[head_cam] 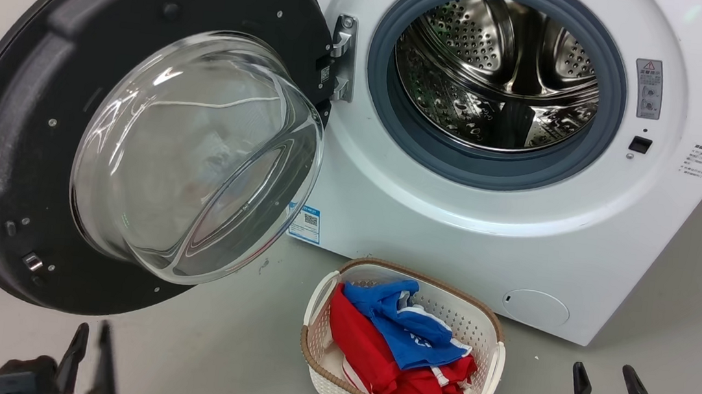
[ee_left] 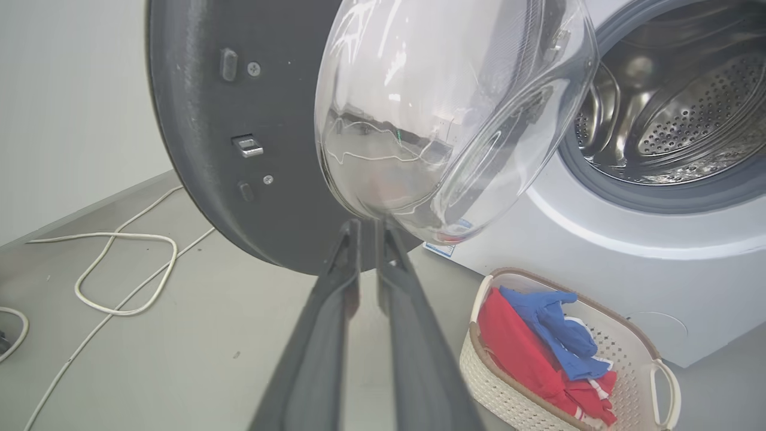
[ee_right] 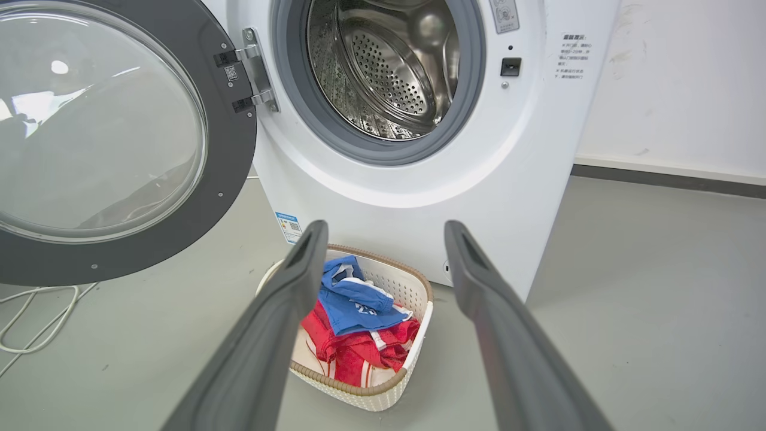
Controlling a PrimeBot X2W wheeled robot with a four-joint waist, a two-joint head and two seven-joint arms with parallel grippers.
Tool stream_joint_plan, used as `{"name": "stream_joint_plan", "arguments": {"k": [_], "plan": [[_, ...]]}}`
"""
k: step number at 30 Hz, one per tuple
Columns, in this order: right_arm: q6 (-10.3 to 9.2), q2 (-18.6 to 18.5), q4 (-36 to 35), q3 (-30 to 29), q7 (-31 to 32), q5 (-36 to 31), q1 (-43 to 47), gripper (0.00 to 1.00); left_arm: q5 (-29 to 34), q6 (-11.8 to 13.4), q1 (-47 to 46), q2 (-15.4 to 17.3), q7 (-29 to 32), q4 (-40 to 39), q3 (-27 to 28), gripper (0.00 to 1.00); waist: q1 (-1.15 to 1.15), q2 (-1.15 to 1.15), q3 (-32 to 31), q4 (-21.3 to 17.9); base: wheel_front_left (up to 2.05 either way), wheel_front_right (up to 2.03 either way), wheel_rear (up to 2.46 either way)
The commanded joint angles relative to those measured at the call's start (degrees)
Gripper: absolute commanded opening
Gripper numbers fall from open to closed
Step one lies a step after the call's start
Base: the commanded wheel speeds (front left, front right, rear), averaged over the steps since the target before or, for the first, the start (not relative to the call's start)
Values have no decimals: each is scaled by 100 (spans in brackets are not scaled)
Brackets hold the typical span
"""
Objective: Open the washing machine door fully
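- Head view: the washing machine door (head_cam: 19, 123) hangs swung wide on its hinge, left of the washing machine (head_cam: 451, 234), leaving the drum (head_cam: 501, 76) clear for loading. I judge the opening about done.
- Left wrist view: my left gripper (ee_left: 371, 230) has its fingers almost together, gripping nothing, and aims at the door's lower rim.
- Right wrist view: my right gripper (ee_right: 386, 230) is spread wide and empty. Beyond it, the basket (ee_right: 359, 395) near the machine's front holds red and blue clothes (ee_right: 353, 353).
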Motion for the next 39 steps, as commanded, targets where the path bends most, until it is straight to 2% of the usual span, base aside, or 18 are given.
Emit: {"name": "stream_joint_plan", "arguments": {"k": [1, 5, 6, 13, 21, 29, 39], "plan": [[1, 21, -40, 0, 11, 4, 35, 100, 55, 13, 28, -3, 37, -74, -64, 100, 0, 0, -22, 3, 0, 0, 0], [1, 30, -100, 16, 53, -21, 31, 100, 294, -34, -106, -16, 92, -206, -385, 100, 0, 0, -48, -34, 0, 0, 0], [1, 29, -159, 38, 76, -34, 9, 100, 445, -70, -238, -53, 127, -239, -596, 100, 0, 0, -55, -155, 0, 0, 0], [1, 34, -245, 98, 143, -75, -80, 100, 589, -157, -526, -150, 114, -108, -877, 100, 0, 0, -63, -671, 0, 0, 0], [1, 3, -294, 140, 214, -157, -277, 100, 714, -274, -836, -146, 32, 190, -1044, 100, 0, 0, -59, -1404, 0, 0, 0], [1, -112, -351, 170, 258, -152, -369, 100, 781, -282, -1013, -207, -69, 422, -1122, 100, 0, 0, -27, -2040, 0, 0, 0], [1, -206, -329, 244, 237, -89, -385, 100, 759, -211, -1108, -180, -169, 644, -1046, 100, 0, 0, 37, -2328, 0, 0, 0]]}}
